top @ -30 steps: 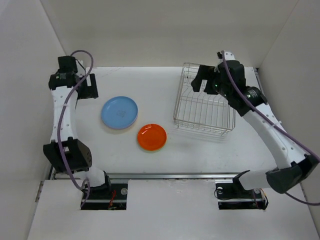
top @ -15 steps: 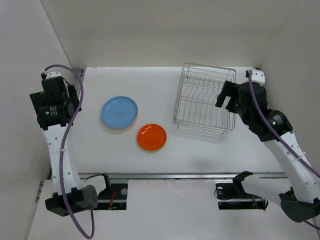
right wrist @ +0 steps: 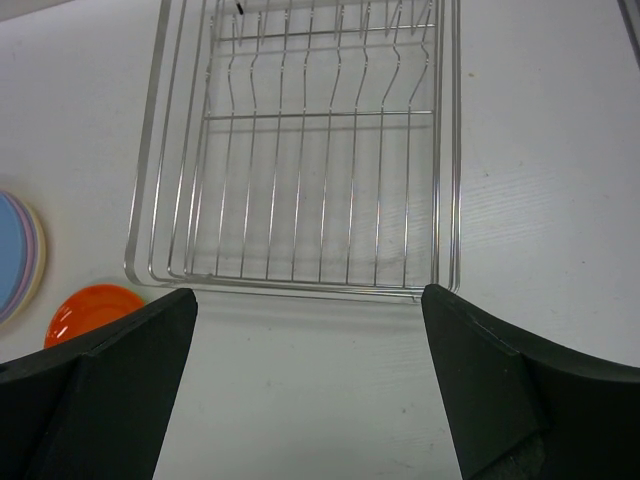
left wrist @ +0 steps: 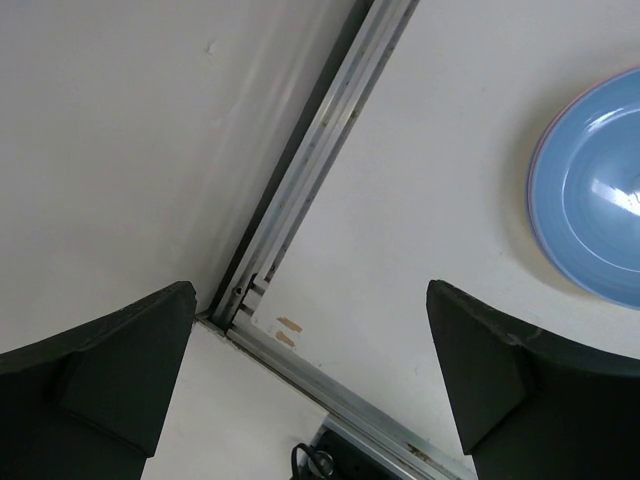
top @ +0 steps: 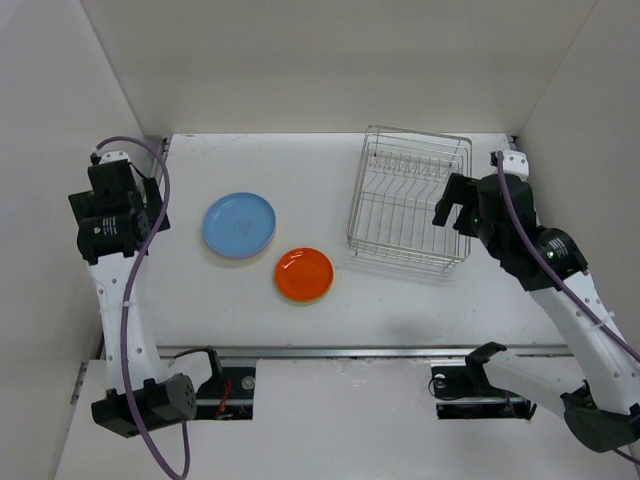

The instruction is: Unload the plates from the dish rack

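Observation:
The dish rack (top: 410, 210) stands at the back right, and in the right wrist view the dish rack (right wrist: 300, 150) holds no plates. A stack of plates with a light blue plate (top: 239, 225) on top lies left of centre; an orange plate (top: 304, 273) lies alone in front of it. My left gripper (top: 148, 205) is open at the table's left edge, apart from the blue plate (left wrist: 590, 200). My right gripper (top: 455, 205) is open by the rack's right side, with nothing between its fingers. The right wrist view shows the orange plate (right wrist: 95, 310) and the stack's edge (right wrist: 15, 255).
A metal rail (left wrist: 320, 150) runs along the table's left edge beside the white side wall. Another rail (top: 330, 352) borders the front edge above both arm bases. White walls close in the back and both sides.
The left arm has drawn back from the far left corner toward the left edge, its jaws opening fully. The right arm has withdrawn from over the rack to its right side.

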Robot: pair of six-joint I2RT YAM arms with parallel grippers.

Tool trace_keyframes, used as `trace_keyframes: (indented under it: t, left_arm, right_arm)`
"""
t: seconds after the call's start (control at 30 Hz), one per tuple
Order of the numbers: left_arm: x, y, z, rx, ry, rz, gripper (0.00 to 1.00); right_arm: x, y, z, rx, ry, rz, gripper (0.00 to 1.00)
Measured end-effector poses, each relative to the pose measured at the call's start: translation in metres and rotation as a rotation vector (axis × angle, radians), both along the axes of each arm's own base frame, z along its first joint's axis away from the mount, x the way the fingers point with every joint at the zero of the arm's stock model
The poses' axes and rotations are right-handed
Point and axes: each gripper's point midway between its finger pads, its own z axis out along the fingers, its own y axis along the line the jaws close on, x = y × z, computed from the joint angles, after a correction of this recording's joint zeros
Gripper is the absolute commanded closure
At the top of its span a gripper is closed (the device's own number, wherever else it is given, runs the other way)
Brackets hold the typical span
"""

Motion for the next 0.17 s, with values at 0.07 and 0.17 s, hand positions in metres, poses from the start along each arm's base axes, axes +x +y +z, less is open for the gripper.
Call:
trace_keyframes:
  t: [0.07, 0.17]
  left_arm:
    - [-0.0030, -0.0015, -0.0003, -0.004, 0.002, -0.003, 0.00]
    - [-0.0047, -0.0027, -0.0012, -0.009, 0.004, -0.004, 0.00]
  right_arm:
    - [-0.0025, 0.0002, 0.0000, 0.005, -0.001, 0.007, 0.00]
    - [-0.0077, 0.0009, -0.0006, 0.017, -0.004, 0.022, 0.00]
